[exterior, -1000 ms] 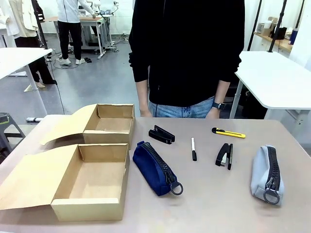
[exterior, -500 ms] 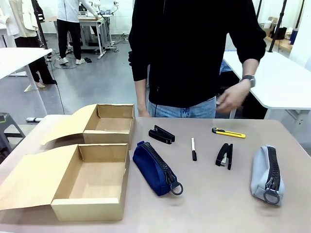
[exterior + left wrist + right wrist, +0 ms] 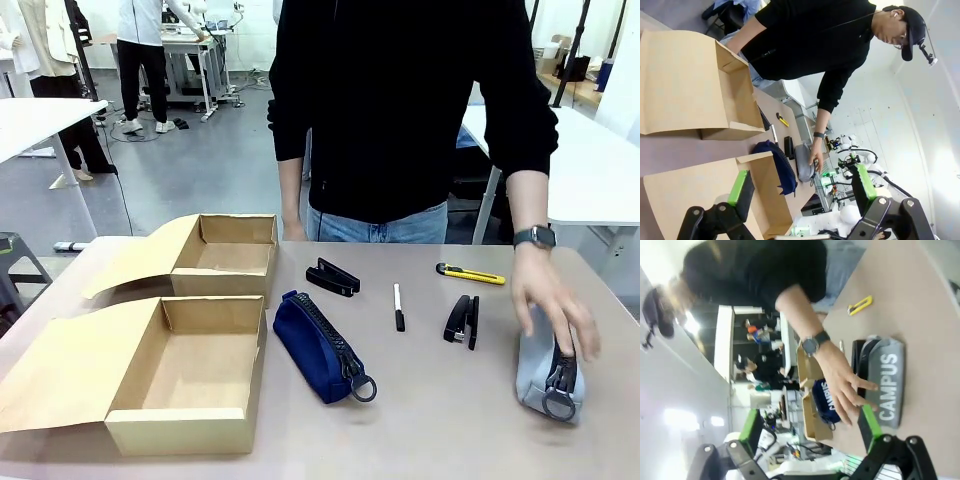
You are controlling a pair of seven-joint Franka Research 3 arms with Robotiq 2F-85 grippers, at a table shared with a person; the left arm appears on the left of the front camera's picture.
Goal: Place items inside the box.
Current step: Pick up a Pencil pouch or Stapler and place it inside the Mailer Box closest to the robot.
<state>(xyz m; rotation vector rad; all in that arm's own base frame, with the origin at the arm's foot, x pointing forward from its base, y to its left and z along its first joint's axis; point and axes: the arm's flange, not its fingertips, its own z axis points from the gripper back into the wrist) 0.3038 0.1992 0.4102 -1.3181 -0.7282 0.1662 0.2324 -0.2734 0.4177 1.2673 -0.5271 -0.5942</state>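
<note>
"Cardboard takes up the most room on that beige table [image 3: 440,430], doesn't it?"

"It does. There are two open brown cardboard boxes at the robot's left. The nearer box [image 3: 185,372] sits in front and the farther box [image 3: 228,255] just behind it. Both have their flaps laid back and both are bare inside."

"So nothing is packed?"

"Nothing. I'd say the job is at its very start. Next in size is the navy zip pouch [image 3: 318,345], lettered CAMPUS, lying just beside the nearer box. The grey zip pouch [image 3: 545,372] sits well apart from it at the robot's right. The person's hand [image 3: 552,300] lies on top of it, fingers spread and draped over it rather than closed round it."

"And the grippers?"

"The left gripper [image 3: 802,182] and the right gripper [image 3: 809,424] each have their jaws wide apart, with nothing between them."

"What about the smaller things?"

"A black stapler [image 3: 332,277] lies near the farther box, and a second black stapler [image 3: 461,320] lies between the two pouches. A yellow utility knife [image 3: 470,274] is just beyond that one. The slim white pen with the black cap [image 3: 398,306] is mid-table. All of it is out on the tabletop, so every item has yet to go in."
</note>
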